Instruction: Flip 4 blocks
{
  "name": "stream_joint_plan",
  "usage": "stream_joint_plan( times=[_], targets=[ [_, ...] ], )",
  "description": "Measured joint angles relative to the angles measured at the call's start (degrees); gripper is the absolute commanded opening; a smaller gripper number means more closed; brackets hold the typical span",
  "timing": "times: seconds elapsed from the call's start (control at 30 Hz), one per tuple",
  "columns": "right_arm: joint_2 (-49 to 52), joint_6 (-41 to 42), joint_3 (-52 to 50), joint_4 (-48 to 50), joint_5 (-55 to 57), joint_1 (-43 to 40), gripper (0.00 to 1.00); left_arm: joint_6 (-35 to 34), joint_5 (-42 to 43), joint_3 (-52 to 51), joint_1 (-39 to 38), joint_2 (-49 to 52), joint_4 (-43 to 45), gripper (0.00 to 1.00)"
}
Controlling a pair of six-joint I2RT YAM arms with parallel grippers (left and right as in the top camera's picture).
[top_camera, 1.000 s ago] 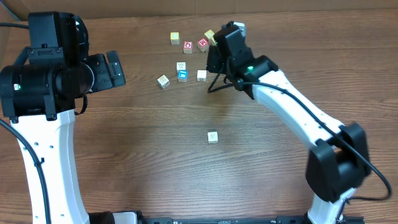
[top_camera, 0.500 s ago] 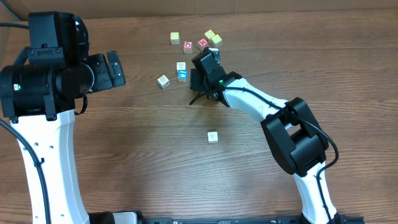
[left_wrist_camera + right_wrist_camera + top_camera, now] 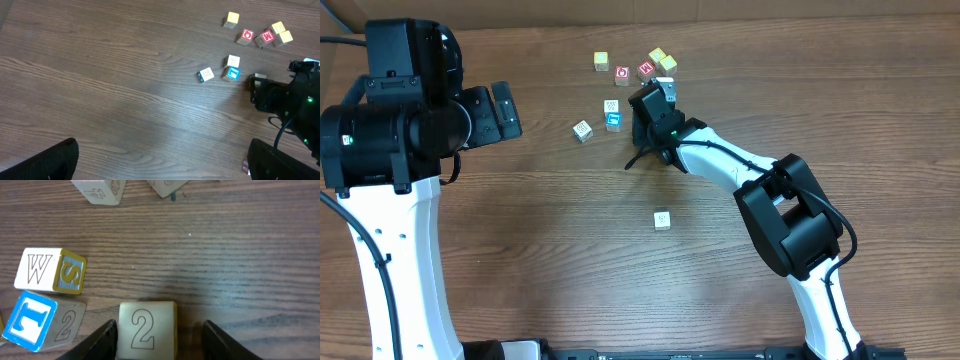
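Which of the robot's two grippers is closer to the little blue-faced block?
The right gripper: it hangs just beside the blue-faced block, straddling a neighbouring cube. The left gripper sits far off on the block's other side.

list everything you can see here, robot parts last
yellow-faced blocks: 3, yellow, far row; one at its left end, two touching at its right
red-faced blocks: 2, red, far row between the yellows
blue-faced block: 1, blue T, just left of the right gripper
W block: 1, pale, directly behind the blue one
pale block: 1, whitish, left of the blue one
2 block: 1, pale, between the right gripper's fingers
lone block: 1, whitish, apart, nearer the robot
table: 1, brown wood
left gripper: 1, black, open, empty, at left
right gripper: 1, black, open, straddling the 2 block
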Motion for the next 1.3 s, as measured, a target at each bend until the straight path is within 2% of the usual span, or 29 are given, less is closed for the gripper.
stream_joint_plan(
  times=[0.27,0.4,0.7,1.0,1.3],
  targets=[
    [-0.07,-2.54,0.00,0.00,0.63,-0.02,0.55,0.00,0.00,0.00,0.00,0.00,0.00,1.00],
    [-0.07,-3.06,0.00,0.24,0.66,-0.02,0.50,0.00,0.00,0.00,0.00,0.00,0.00,1.00],
    [-0.09,-3.98,0.00,1.60,0.76,-0.02,0.50,0.00,0.00,0.00,0.00,0.00,0.00,1.00],
    [-0.09,-5.86,0.00,1.46,0.79,-0.02,0.30,0.00,0.00,0.00,0.00,0.00,0.00,1.00],
    [-4.85,-6.19,-0.04,-2.58,0.76,0.04,0.30,0.00,0.00,0.00,0.00,0.00,0.00,1.00]
  ],
)
